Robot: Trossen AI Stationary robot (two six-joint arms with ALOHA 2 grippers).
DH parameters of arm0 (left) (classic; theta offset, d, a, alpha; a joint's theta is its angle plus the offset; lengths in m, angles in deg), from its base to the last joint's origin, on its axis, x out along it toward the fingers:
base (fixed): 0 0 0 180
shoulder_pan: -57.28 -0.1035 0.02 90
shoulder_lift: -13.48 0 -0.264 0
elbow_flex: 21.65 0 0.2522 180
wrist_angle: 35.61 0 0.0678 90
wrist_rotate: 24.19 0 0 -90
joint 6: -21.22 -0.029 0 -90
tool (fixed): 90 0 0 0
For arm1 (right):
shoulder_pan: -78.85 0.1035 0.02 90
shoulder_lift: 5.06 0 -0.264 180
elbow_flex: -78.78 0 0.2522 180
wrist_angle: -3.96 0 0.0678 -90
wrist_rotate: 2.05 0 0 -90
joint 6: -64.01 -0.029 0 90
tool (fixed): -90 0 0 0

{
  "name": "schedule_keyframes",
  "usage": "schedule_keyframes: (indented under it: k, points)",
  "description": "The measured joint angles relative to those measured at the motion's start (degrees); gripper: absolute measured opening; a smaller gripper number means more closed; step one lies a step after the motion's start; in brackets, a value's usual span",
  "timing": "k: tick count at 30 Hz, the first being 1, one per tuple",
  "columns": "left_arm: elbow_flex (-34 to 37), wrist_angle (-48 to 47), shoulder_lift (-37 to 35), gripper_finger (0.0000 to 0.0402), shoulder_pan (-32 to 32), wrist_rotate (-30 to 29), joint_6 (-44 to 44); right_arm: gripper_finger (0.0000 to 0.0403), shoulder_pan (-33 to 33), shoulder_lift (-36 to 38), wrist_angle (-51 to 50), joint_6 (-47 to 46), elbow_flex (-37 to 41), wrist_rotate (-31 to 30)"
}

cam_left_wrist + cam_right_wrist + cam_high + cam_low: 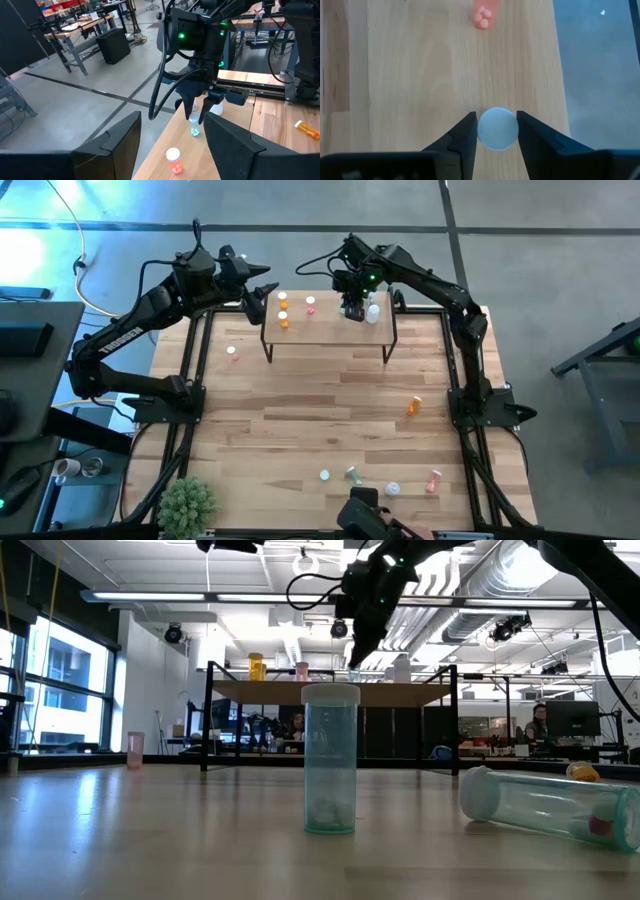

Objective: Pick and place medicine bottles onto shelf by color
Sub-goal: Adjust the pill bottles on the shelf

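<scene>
The right end effector [353, 311] is down over the shelf [330, 330], near its right end, and its fingers [465, 137] sit snug on either side of a white cap. The right wrist view shows both pads touching that cap, so it is clamped on the green bottle [194, 126], which stands upright on the shelf board. Just beside it on the right stands a clear bottle [373, 312].

On the left part of the shelf stand two orange bottles [283, 311], one behind the other, and a pink bottle [311, 304] stands between them and the right end effector.

The left end effector [262, 298] hangs just off the shelf's left end, fingers [227, 145] apart and holding nothing.

Down on the bench [300, 410], bottles are scattered. One stands near the shelf's left legs [232, 352], an orange one lies on its side on the right [414, 406], and four more sit along the near edge, including a green one on its side [353, 474] and a pink one [434, 479]. A potted plant [187, 502] sits at the near left corner.
</scene>
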Motion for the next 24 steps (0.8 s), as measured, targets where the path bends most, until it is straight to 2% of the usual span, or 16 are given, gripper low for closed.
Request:
schedule_keyframes:
  k: [16, 24]
  points:
    - [0.0, 0.0, 0.0, 0.0207, 0.0, 0.0, 0.0, 0.0118, 0.0, 0.0, 0.3, -2.0, 0.0, -0.5]
    - [0.0, 0.0, 0.0, 0.0207, 0.0, 0.0, -0.1, 0.0146, 0.0, 0.0, 0.2, -2.4, 0.0, -0.5]
